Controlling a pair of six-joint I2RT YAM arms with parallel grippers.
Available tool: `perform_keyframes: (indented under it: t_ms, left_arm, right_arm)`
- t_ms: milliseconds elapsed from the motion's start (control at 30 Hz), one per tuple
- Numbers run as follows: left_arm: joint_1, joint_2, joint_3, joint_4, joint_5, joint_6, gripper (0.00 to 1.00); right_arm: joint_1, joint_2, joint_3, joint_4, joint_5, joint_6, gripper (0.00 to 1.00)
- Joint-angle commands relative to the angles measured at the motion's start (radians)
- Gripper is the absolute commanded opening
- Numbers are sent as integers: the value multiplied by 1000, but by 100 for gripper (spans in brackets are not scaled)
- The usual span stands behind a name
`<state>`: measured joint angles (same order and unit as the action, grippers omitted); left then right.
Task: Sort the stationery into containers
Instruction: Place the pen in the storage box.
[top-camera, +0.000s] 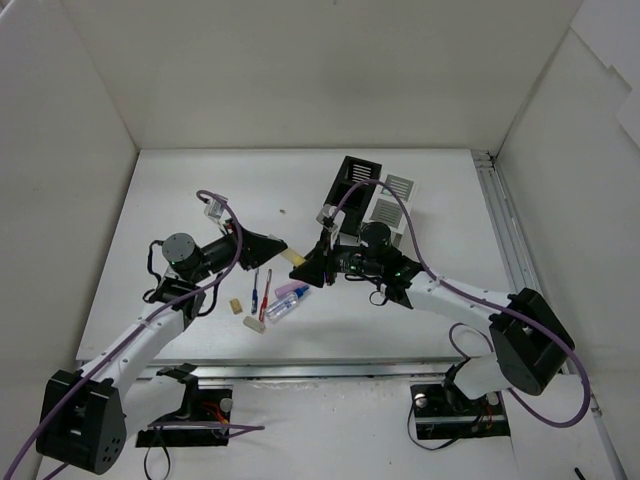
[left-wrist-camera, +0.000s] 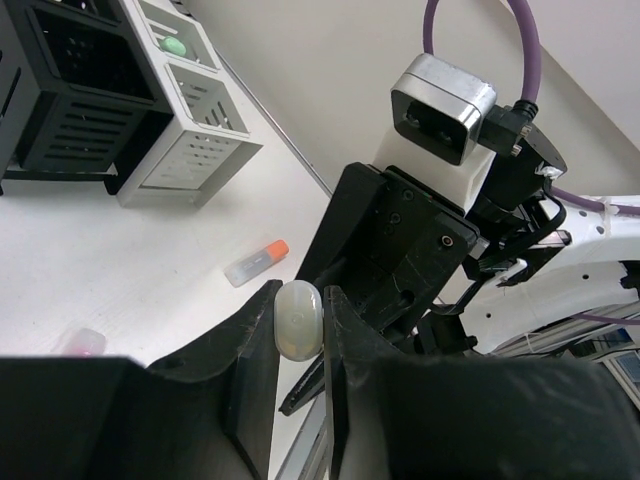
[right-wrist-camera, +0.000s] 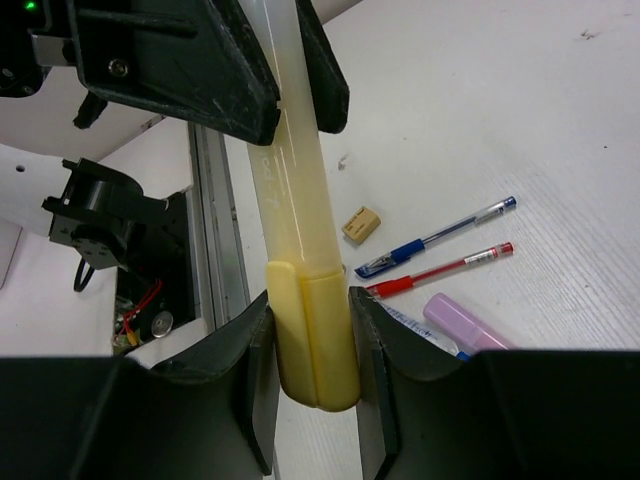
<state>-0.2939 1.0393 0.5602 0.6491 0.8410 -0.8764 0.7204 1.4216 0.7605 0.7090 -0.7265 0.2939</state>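
Observation:
A yellow stick (top-camera: 297, 258) hangs above the table between both grippers. My left gripper (top-camera: 278, 246) is shut on its pale end (left-wrist-camera: 298, 325). In the right wrist view my right gripper (right-wrist-camera: 310, 300) is shut on the stick's yellow cap (right-wrist-camera: 318, 350), and the left gripper's fingers (right-wrist-camera: 200, 70) clamp the far end. Below lie a blue pen (right-wrist-camera: 440, 235), a red pen (right-wrist-camera: 440, 270), a pink marker (right-wrist-camera: 465, 322), a clear tube (top-camera: 285, 305) and a beige eraser (right-wrist-camera: 361, 224). The black container (top-camera: 357, 180) and the white container (top-camera: 390, 205) stand behind the right arm.
A white eraser (top-camera: 253, 324) lies near the table's front edge. A small clear tube with an orange cap (left-wrist-camera: 257, 262) lies in front of the white container (left-wrist-camera: 190, 130), which holds something green (left-wrist-camera: 173, 45). White walls close in the table on three sides.

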Motion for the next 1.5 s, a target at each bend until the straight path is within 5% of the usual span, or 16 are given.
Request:
perform_keyframes:
  t_ms: [0,133,200,300,367,633,733,967,1267,1333,1467]
  left_arm:
    - [7,-13,10,98,12,16,0]
    - [7,-5,23,54,13,31,3]
    - [7,8,35,17,21,46,18]
    - [7,7,52,1,33,60,86]
    - [7,-13,64,-70,11,94,100]
    - [25,-208,164,-410,-239,284,100]
    - [36,-289,167,-494,-324,310,100]
    - [45,-315,210,-693,-470,358,100]
    - [55,-229,234,-767,-490,387,100]
    - [55,-214,233,-767,-485,395,100]
    - [55,-205,213,-767,-480,412,100]
  right_arm:
    - [-9,-36,46,144,2,24,15]
    - [-10,-38,59,147,-33,14,0]
    - [-13,-36,63,144,-19,25,0]
    - [-38,-33,63,129,-2,34,0]
    - [-53,-33,69,42,39,12,0]
    - [-107,-73,370,-812,608,-376,0]
    - [-183,-50,525,-1064,691,-476,0]
    - [-341,143,980,-1420,815,-737,0]
    - [-386,606,1555,-1966,1004,-1217,0]
    - [-384,671,1679,-1997,1065,-1239,0]
    - [-381,703,1634,-1956,1162,-1314,0]
